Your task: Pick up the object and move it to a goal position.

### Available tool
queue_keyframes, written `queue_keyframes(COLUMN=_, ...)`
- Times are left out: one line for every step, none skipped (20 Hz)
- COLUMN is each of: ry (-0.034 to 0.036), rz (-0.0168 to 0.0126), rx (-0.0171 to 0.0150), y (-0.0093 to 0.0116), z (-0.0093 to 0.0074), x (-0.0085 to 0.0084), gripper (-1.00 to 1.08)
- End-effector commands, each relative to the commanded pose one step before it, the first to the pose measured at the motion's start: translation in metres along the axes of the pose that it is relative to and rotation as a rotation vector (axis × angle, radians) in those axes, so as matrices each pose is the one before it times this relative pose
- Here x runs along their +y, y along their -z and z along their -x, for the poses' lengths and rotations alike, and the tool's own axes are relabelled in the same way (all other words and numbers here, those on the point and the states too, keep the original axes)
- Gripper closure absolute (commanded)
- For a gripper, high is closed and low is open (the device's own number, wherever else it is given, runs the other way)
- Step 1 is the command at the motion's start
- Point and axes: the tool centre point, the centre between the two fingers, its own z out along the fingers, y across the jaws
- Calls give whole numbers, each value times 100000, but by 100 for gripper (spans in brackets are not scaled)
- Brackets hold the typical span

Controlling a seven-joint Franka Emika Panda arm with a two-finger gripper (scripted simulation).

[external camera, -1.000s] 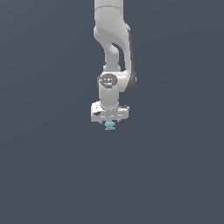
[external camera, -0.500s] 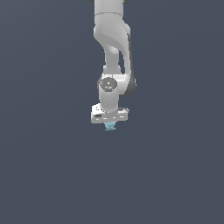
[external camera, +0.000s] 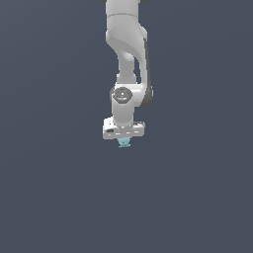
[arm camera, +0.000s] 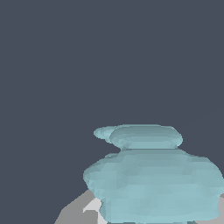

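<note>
One object (external camera: 124,143) in play: tiny pale turquoise lump, stacked-looking, sitting directly under the white gripper bar and touching its underside in the exterior view. Much narrower than the bar. Wrist view shows the same object (arm camera: 153,179) very close to the lens, two lumpy tiers, wider tier nearer the camera, with a grey finger (arm camera: 76,212) edge showing beside it and touching or nearly so.

Gripper (external camera: 123,139) points straight down from the arm (external camera: 126,59), which hangs in from the top of the exterior view. Fingers are mostly hidden behind the bar and the piece, so the gap can't be read cleanly; judging by the object sitting right between them and hanging off the bar, it looks pinched, but contact on both sides isn't visible.

Key relation: object lies straight below the gripper, on its axis, no sideways offset visible. Tiers stack away from the wrist camera. Whether the object is off the floor (external camera: 59,197) can't be told, plain dark ground gives no shadow or contact cue. No goal marker visible in either view, so direction of the carry is unknown.
</note>
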Motion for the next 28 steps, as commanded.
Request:
queue_keyframes(ry=-65, rz=20, rx=38, y=257, z=6, x=443, gripper=108)
queue_keyframes(ry=0, rz=0, rx=0, y=187, z=10, x=312, gripper=108)
queue_keyframes(ry=0, rz=0, rx=0, y=228, z=11, x=382, gripper=108)
queue_keyframes(ry=0, rz=0, rx=0, y=270, z=11, x=451, gripper=108)
queue_keyframes(ry=0, rz=0, rx=0, y=312, z=11, x=522, gripper=108)
queue_keyframes(ry=0, rz=0, rx=0, y=354, z=11, x=592, gripper=108)
queue_keyframes(ry=0, rz=0, rx=0, y=397, z=11, x=663, gripper=108)
queue_keyframes(ry=0, rz=0, rx=0, y=440, z=10, x=735, gripper=108)
queue_keyframes(ry=0, rz=0, rx=0, y=484, z=10, x=808, gripper=108)
queue_keyframes(ry=48, rz=-43, rx=25, y=535, z=5, x=855, gripper=108)
queue_keyframes(ry=0, rz=0, rx=0, y=565, z=9, x=939, gripper=108)
queue_keyframes(ry=0, rz=0, rx=0, y=549, z=3, x=914, gripper=108)
queue_keyframes(ry=0, rz=0, rx=0, y=512, z=-7, x=855, gripper=108)
queue_keyframes(ry=0, rz=0, rx=0, y=474, z=-17, x=795, gripper=108)
queue_keyframes(ry=0, rz=0, rx=0, y=436, z=-24, x=734, gripper=108)
queue_keyframes(ry=0, rz=0, rx=0, y=397, z=-27, x=670, gripper=108)
queue_keyframes(ry=0, rz=0, rx=0, y=356, z=-25, x=602, gripper=108)
queue_keyframes(ry=0, rz=0, rx=0, y=314, z=-23, x=531, gripper=108)
queue_keyframes(ry=0, rz=0, rx=0, y=270, z=-22, x=458, gripper=108)
queue_keyframes(ry=0, rz=0, rx=0, y=225, z=-20, x=383, gripper=108)
queue_keyframes(ry=0, rz=0, rx=0, y=180, z=-20, x=307, gripper=108)
queue_keyframes(ry=0, rz=0, rx=0, y=134, z=-20, x=231, gripper=108)
queue_keyframes(ry=0, rz=0, rx=0, y=87, z=-21, x=155, gripper=108)
queue_keyframes(ry=0, rz=0, rx=0, y=41, z=-22, x=79, gripper=108)
queue_keyframes(ry=0, rz=0, rx=0, y=-5, z=-22, x=3, gripper=108)
queue_keyframes(ry=-11, rz=66, rx=-16, y=-45, z=-22, x=-75, gripper=108)
queue_keyframes(ry=0, rz=0, rx=0, y=-90, z=-21, x=-139, gripper=108)
queue_keyframes(ry=0, rz=0, rx=0, y=-66, z=-11, x=-103, gripper=108)
